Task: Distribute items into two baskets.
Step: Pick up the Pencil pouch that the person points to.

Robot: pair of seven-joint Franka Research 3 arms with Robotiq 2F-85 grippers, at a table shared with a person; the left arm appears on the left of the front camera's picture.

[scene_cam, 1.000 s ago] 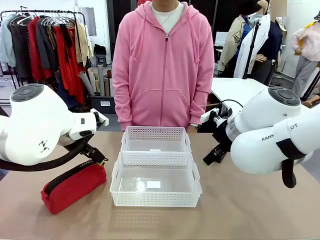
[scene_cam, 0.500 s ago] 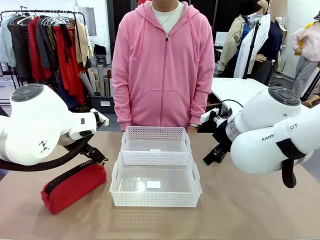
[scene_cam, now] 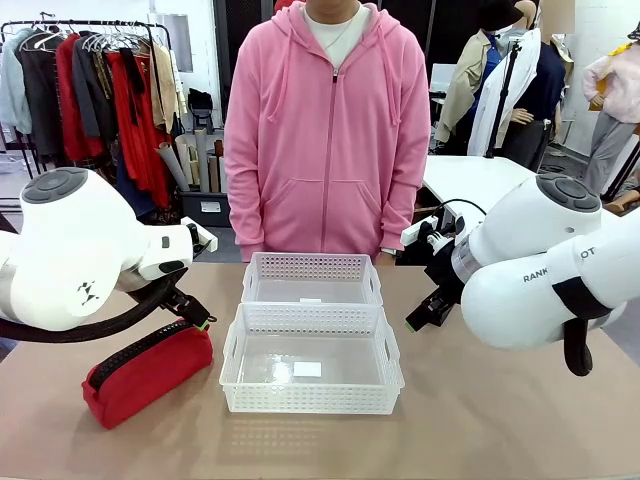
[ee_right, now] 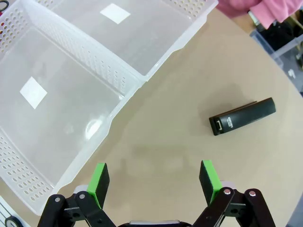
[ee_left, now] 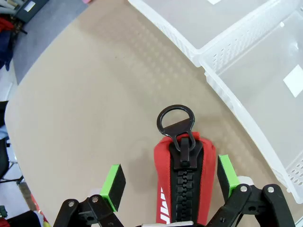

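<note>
The left gripper [ee_left: 170, 181] hangs spread wide over the far end of the pouch [ee_left: 184, 189], one green pad on either side of the zip and nothing in its grasp. One pad looks to be just beside the red fabric, though I can't tell whether it touches. That straddle seems chosen so the jaws can close across the pouch's narrow width.

The pouch lies on the table [scene_cam: 500, 420] at near left, just beside the near basket [scene_cam: 312, 400]. The far basket [scene_cam: 312, 265] sits butted against the near one, toward the person [scene_cam: 325, 130], who stands at the far side with arms down. Both baskets are empty.

The right gripper [ee_right: 154, 182] is likewise released and empty, above bare table. The stapler [ee_right: 242, 116] lies flat to the right of the baskets, well clear of the pads. Each arm appears lined up on the item on its own side, presumably one for each basket.
</note>
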